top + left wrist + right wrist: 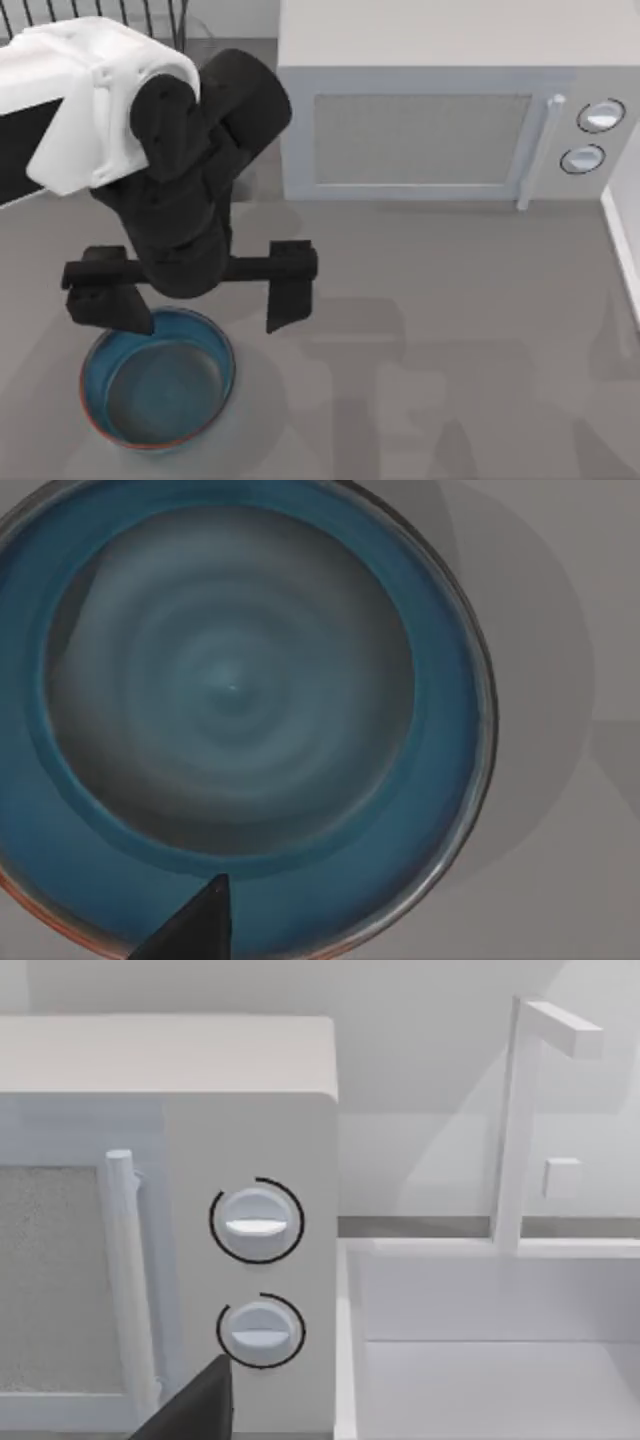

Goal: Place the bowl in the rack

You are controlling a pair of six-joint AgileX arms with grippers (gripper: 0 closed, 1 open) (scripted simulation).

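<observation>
Left tool (200,305) spread wide — one finger over bowl (160,385) rim.

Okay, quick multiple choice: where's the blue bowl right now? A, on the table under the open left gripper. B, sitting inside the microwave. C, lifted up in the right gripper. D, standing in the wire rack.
A: the bowl rests on the grey table at the top view's lower left, with the left gripper spread open just above its rim; the rack stands apart at the back left.
</observation>
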